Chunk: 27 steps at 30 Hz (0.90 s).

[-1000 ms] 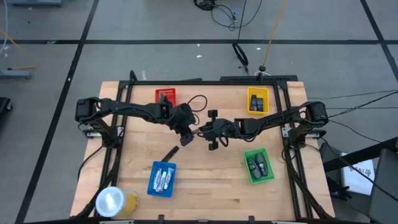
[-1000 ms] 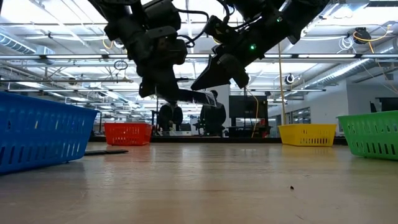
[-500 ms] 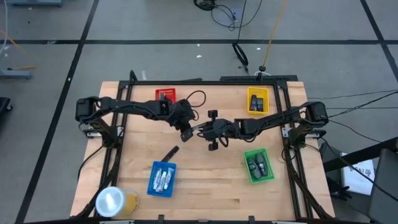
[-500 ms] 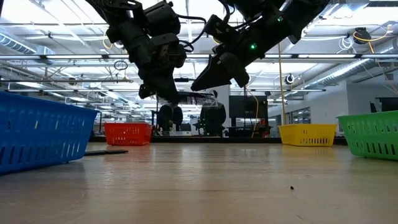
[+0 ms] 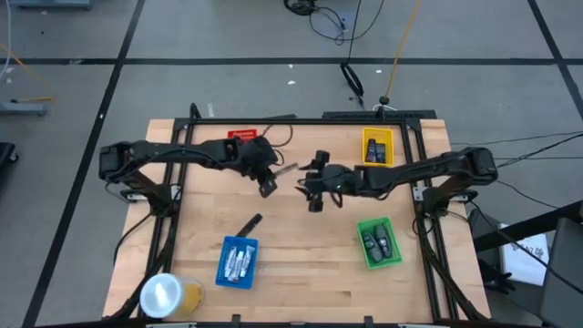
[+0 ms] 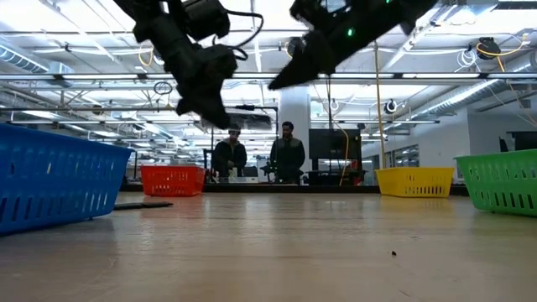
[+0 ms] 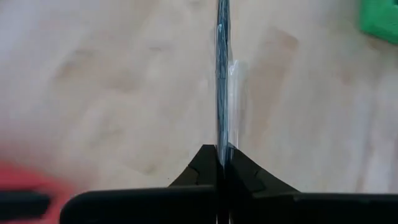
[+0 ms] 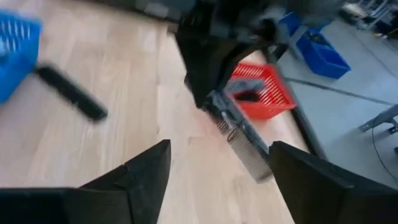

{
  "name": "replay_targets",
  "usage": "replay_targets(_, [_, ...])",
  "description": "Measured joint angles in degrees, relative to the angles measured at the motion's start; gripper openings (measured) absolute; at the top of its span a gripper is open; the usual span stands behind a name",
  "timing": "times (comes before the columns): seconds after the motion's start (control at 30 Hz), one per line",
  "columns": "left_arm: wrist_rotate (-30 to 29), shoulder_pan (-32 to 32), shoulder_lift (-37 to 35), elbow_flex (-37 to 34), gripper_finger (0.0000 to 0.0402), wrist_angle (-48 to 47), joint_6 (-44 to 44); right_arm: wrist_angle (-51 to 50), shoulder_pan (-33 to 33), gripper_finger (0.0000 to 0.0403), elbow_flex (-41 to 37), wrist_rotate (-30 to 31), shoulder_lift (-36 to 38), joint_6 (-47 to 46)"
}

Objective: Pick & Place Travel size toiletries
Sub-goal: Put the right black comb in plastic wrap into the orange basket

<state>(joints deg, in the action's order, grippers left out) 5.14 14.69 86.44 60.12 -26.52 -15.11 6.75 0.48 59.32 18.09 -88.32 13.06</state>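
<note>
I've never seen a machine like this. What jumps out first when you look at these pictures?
Two dark arms meet in mid-air over the middle of the wooden table. The left gripper is shut on a slim wrapped comb, while the right gripper hangs open just beside it. Around them sit bright little trays: red, yellow, green and blue, and a dark stick lies loose on the wood.

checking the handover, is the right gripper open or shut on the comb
Open. In the right wrist view the right gripper has its fingers spread wide with nothing between them, while the left gripper is shut on the comb.
</note>
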Motion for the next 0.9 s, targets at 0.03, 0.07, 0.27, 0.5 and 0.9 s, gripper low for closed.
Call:
replay_targets(0.03, [-1.34,0.43,-0.96,-0.02,0.0001,-0.83,0.01,-0.62,-0.12,0.0268,0.08,0.04,1.35,-0.58])
replay_targets(0.07, [-2.74,0.93,-1.82,0.00,0.0001,-1.22,-0.02,-1.75,-0.14,0.0270,-0.14,0.04,2.94,-1.06])
replay_targets(0.27, [-8.71,3.27,-6.75,-0.27,0.0000,-5.29,-0.51,-0.86,-1.06,0.0272,-5.50,0.06,11.23,-2.69])
replay_targets(0.5, [-10.77,6.74,-11.42,-5.03,0.0000,-3.56,-1.06,3.49,-2.80,0.0266,-14.05,0.08,20.16,-6.33])
replay_targets(0.9, [-11.66,13.21,-16.39,-16.69,0.0000,8.63,-7.19,9.13,-3.88,0.0265,-21.95,1.57,26.10,-7.48])
